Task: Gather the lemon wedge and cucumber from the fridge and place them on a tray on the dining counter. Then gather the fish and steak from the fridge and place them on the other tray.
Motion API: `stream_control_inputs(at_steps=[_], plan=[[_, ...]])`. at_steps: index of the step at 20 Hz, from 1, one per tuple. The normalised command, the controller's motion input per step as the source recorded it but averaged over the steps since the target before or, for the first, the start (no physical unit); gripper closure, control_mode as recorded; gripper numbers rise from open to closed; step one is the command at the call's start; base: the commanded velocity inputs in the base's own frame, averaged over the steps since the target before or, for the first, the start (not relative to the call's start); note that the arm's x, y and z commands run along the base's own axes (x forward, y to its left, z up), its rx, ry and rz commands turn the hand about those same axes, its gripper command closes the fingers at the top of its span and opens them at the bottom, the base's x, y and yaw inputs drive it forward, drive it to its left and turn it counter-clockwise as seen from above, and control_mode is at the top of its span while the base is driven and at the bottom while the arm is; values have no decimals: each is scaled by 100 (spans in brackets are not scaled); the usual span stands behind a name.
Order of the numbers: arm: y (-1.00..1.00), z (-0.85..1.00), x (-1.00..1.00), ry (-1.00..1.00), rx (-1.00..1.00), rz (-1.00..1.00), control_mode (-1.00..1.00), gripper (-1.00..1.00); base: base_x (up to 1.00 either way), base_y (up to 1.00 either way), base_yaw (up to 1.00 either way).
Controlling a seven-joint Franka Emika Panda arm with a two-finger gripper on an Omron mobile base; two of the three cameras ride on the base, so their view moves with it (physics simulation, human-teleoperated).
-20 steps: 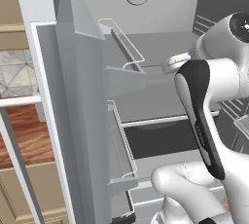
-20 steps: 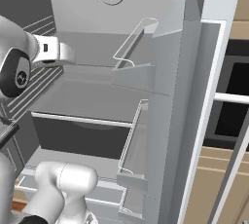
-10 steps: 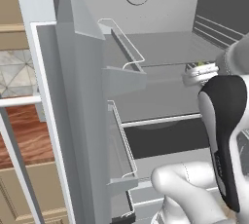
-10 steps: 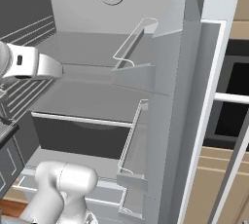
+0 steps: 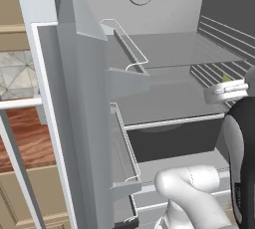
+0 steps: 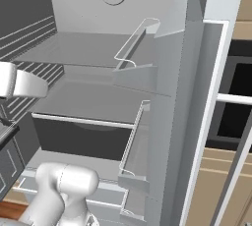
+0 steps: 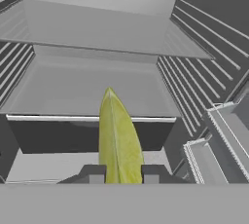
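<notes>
Sticking up between the two dark finger tips of the gripper [image 7: 123, 175] in the hand view, the lemon wedge [image 7: 118, 140] is seen as a narrow yellow-green blade with a pointed top. The fingers [image 7: 97, 174] are drawn narrow against its two sides near its lower end, so the wedge is judged to be held, not only framed. Behind it the open fridge [image 7: 97, 28] is seen, with a bare glass shelf [image 7: 92, 89] and a dark drawer front [image 7: 58, 135] below. In the left base view a small yellow-green spot of the wedge [image 5: 226, 78] is seen just above the white wrist, at the right side of the fridge opening.

The wedge is judged to be light, so weight is no problem. Its rind is probably firm and smooth, while the cut flesh is soft and wet, and a slip can be expected if it is squeezed only on the flesh. A hold low on the thick middle, across the rind side, is considered safer than near the thin tip. Too strong a squeeze could crush the pulp. The cucumber, fish and steak cannot be made out in these views.
</notes>
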Motion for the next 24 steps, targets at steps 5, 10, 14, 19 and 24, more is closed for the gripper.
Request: stream_control_inputs(at_steps=[5, 10, 14, 19, 24], plan=[[0, 0, 0, 0, 0, 0, -100, 100, 0, 0, 0], [0, 0, -5, 0, 0, 0, 100, 100, -34, 0, -2], [0, 0, 0, 0, 0, 0, 100, 100, -78, 3, -9], [0, 0, 0, 0, 0, 0, 100, 100, -79, 1, -28], [0, 0, 0, 0, 0, 0, 100, 100, -76, 0, -47]])
